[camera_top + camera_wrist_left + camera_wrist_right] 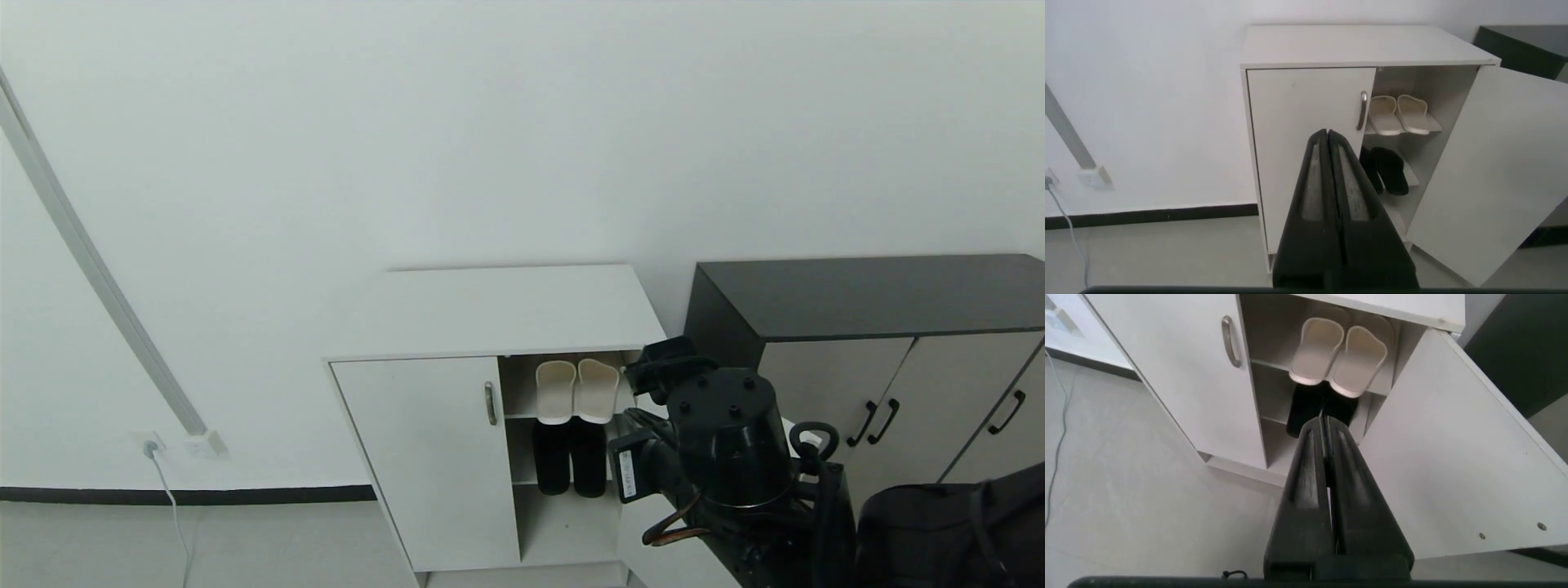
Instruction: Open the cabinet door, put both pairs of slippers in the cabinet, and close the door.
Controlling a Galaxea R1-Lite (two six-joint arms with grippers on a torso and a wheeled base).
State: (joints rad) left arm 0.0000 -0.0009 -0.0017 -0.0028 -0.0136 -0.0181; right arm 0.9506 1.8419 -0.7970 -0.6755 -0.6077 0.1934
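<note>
From my station the job looks mostly done: the low white two-door cabinet (506, 310) has its right-hand white door panel (1503, 163) swung wide, and both pairs are inside. The cream open-toe slippers (575, 390) sit side by side on the upper shelf, and the black slippers (570, 456) sit directly below them on the middle shelf. The cabinet's left door (433, 457), with its small metal handle (490, 403), is shut. The left gripper (1328, 139) has its jaws pressed together on nothing and sits well back from the cabinet front. The right gripper (1323, 420) is likewise closed and empty, pointing into the opening towards the black pair with the open panel just beside it. In the head view the right arm covers that panel, so I can't say for sure whether anything touches it. As I judge it, only the closing is left: get behind the open door and push it shut.
</note>
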